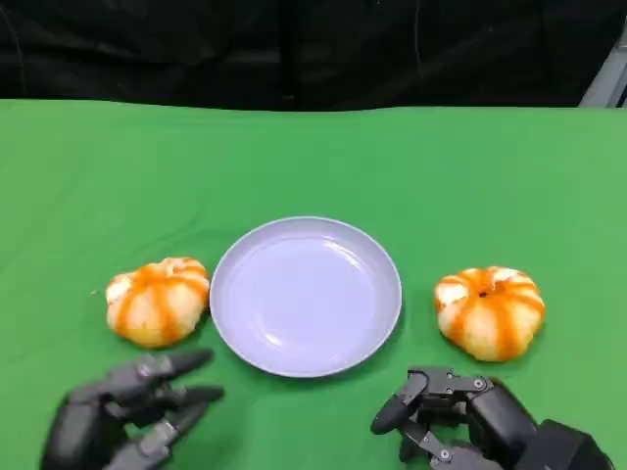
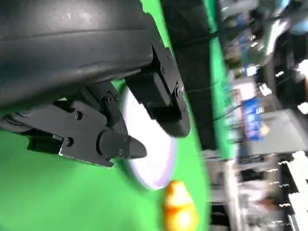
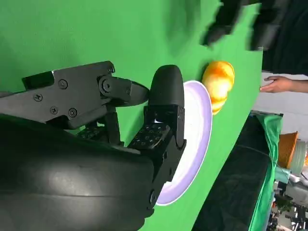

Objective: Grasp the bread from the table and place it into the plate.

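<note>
Bench (image 1: 313, 157): covered in green cloth, with a black drape hanging behind its far edge.
Plate (image 1: 306, 296): pale lilac, round, lying flat on the bench; nothing lies in it.
Left bread (image 1: 158, 300): an orange-striped bun on the cloth, just beside the plate's left rim.
Right bread (image 1: 490, 310): a matching bun, near the plate's right rim but apart from it.
Left robot hand (image 1: 127, 411): nearer than the plate, just below the left bread, fingers spread, holding nothing.
Right robot hand (image 1: 460, 421): nearer than the plate, below the right bread, fingers loosely bent and apart, holding nothing.
Person's hand (image 3: 274, 84): beyond the bench's edge.
</note>
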You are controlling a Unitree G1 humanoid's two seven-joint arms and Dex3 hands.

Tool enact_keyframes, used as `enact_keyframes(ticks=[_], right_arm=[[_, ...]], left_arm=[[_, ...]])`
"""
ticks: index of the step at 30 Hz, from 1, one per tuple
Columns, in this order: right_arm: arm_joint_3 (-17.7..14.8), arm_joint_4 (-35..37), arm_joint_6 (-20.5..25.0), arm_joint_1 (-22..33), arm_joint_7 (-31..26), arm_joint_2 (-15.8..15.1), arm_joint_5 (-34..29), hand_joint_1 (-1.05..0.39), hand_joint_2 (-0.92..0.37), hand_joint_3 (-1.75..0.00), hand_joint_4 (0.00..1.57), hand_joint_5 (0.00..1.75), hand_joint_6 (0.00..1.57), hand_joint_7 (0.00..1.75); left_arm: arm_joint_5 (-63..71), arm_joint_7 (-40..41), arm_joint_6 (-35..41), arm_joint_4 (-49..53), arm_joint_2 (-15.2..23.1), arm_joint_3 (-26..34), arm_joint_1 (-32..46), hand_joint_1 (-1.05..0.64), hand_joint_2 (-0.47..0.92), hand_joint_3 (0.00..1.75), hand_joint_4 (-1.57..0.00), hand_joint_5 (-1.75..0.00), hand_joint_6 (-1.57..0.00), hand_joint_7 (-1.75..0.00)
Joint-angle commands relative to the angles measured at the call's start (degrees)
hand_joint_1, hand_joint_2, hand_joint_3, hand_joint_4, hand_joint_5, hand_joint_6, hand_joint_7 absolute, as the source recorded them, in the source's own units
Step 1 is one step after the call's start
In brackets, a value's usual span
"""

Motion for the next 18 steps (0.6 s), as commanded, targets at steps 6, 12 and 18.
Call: enact_keyframes(ticks=[6,12,18], right_arm=[[-0.52,0.42,-0.02,-0.26,0.29,-0.48,0.61,-0.09,-0.92,-0.48,0.68,1.52,0.82,0.98],[-0.48,0.64,-0.3,-0.28,0.32,-0.56,0.47,-0.1,-0.92,-0.48,0.68,1.52,0.81,0.98],[-0.48,0.69,-0.35,-0.3,0.32,-0.57,0.45,-0.1,-0.92,-0.48,0.67,1.52,0.81,0.98]], left_arm=[[-1.99,-3.14,3.14,-2.81,0.11,1.81,1.23,-0.35,0.92,0.13,-0.91,-0.11,-0.77,0.0],[-1.36,-2.77,-0.64,-1.22,-0.44,3.96,0.06,-0.41,0.92,0.17,-0.74,-0.02,-0.63,0.0],[-1.11,-3.2,-1.85,-0.21,-0.81,4.76,-0.46,-0.43,0.92,0.19,-0.69,0.0,-0.59,0.0]])
